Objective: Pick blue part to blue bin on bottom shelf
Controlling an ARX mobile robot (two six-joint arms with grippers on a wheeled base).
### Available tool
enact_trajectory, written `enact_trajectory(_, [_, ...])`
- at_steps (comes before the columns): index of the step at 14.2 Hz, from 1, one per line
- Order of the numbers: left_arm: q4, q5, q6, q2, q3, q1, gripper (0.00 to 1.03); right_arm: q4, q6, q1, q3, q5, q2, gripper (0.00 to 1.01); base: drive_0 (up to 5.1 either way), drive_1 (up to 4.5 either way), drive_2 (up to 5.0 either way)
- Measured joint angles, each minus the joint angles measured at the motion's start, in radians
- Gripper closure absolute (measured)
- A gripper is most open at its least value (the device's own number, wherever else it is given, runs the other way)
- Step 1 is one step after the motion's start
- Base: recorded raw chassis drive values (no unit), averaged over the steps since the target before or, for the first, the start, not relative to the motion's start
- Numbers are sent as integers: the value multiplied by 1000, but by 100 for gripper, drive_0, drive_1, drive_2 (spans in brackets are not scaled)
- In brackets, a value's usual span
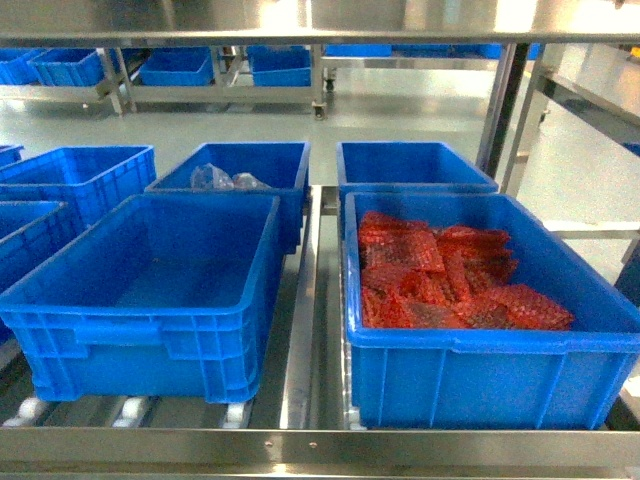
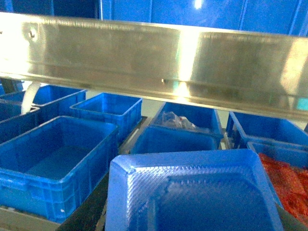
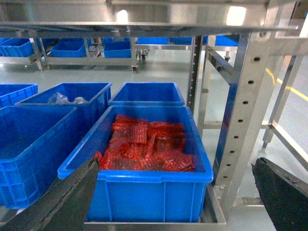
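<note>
The blue part (image 2: 192,192), a square textured tray shape, fills the bottom of the left wrist view, and my left gripper (image 2: 192,219) is shut on it. A dark finger (image 2: 89,207) shows on each side of the part. It hangs just in front of an empty blue bin (image 2: 173,140) at the front left of the bottom shelf (image 1: 320,445); this blue bin (image 1: 150,290) also shows in the head view. My right gripper (image 3: 178,204) is open with nothing between its fingers (image 3: 72,197), facing the bin of red parts. Part of my right gripper shows at the right edge of the head view.
A front-right bin (image 1: 480,380) holds several red mesh parts (image 1: 440,275). A bin behind the empty one holds clear plastic bags (image 1: 225,180). More blue bins stand further left (image 2: 57,159). A steel beam (image 2: 154,62) crosses above the part. A rack upright (image 3: 240,120) stands right of the red-part bin.
</note>
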Motion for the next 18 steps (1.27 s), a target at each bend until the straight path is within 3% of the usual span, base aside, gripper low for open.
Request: enact_trajectory(18, [-3,0,0,0,0,0,59,0,0,0,0,0,0,3,0,22,-23])
